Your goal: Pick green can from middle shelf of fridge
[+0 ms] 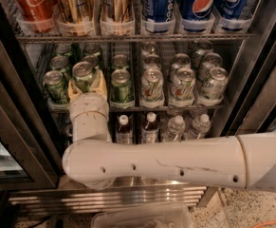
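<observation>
A clear tub (142, 218) lies nearest, under the white arm (175, 163) crossing the fridge (128, 196). The pincer (86, 83) is clamped on the green can (84, 74) at the front of the middle shelf (161, 109). Beside that can stand two green neighbours (121, 85), then three white cans (182, 84). Below it are four bottles (149, 127). Above it are one Coca-Cola can (33, 4), two gold cans (76, 4) and three Pepsi cans (201, 4).

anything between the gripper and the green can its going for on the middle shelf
Nothing visible does. The gripper sits right at the front green can in the second lane from the left of the middle shelf. Neighbouring green cans stand close in the lanes on either side.
</observation>
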Tool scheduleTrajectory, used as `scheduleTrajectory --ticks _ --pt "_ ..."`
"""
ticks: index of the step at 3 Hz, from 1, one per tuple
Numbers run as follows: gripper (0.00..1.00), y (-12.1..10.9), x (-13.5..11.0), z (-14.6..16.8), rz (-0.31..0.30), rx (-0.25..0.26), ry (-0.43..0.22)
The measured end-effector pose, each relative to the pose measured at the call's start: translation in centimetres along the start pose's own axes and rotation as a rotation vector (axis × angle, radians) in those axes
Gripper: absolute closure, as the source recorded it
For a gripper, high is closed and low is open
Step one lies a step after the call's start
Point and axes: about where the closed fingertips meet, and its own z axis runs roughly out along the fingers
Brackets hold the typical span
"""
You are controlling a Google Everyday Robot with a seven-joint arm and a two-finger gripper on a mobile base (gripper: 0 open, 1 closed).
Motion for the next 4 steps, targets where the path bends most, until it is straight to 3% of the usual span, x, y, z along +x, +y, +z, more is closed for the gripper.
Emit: scheduleTrajectory --ticks 1,2,3,4 --pt "1.00 -0.4 -2.3 -1.3 0.011 -0.007 -0.034" --pt "1.00 -0.9 -3.2 -3.1 0.019 -0.019 -0.024" --pt "1.00 -1.3 -2.8 -5.9 0.009 -0.075 0.040" --pt "1.00 -3.6 -2.6 -8.1 -0.010 -0.104 0.128"
